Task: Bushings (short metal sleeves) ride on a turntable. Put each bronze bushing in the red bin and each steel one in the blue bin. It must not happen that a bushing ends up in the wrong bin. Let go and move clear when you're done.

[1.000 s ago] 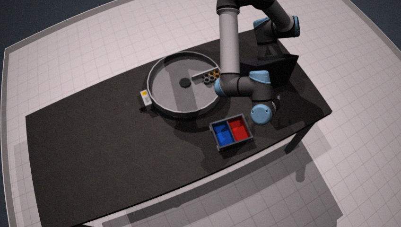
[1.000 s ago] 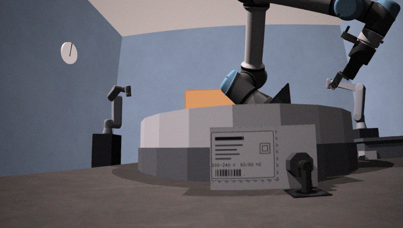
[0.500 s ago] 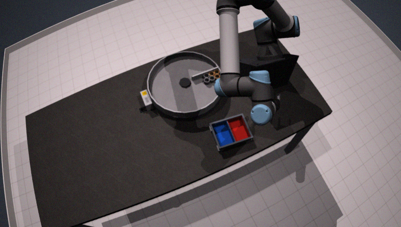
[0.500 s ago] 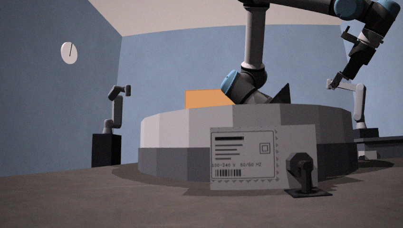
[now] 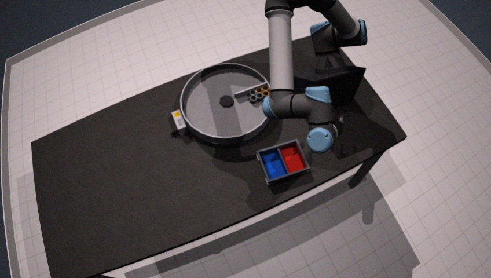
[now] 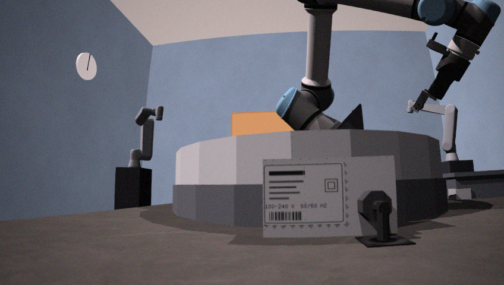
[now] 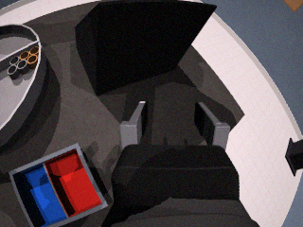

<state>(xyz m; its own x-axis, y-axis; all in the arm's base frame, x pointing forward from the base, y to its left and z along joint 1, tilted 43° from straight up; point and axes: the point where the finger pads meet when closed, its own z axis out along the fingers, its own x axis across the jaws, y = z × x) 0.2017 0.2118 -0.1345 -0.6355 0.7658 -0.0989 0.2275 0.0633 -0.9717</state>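
The grey turntable (image 5: 206, 110) (image 6: 219, 158) (image 7: 34, 85) stands on the black table. A cluster of bushings lies on it beside a divider bar (image 5: 246, 90). The bronze bushings (image 5: 265, 90) (image 7: 29, 57) lie at the outer end of the cluster and the steel bushings (image 5: 253, 97) (image 7: 14, 70) next to them. The blue bin (image 5: 273, 164) (image 7: 41, 200) and the red bin (image 5: 293, 158) (image 7: 78, 184) sit side by side in one grey tray, and both look empty. My gripper (image 7: 171, 112) (image 6: 415, 105) is open and empty. It hangs high above the table, to the right of the tray and away from the turntable.
A labelled control box (image 5: 178, 119) (image 6: 328, 196) stands against the turntable's rim, with a small dark device on its own stand in front. The robot's dark base block (image 5: 330, 77) (image 7: 142, 38) stands at the table's back right. The table's right edge is near the gripper.
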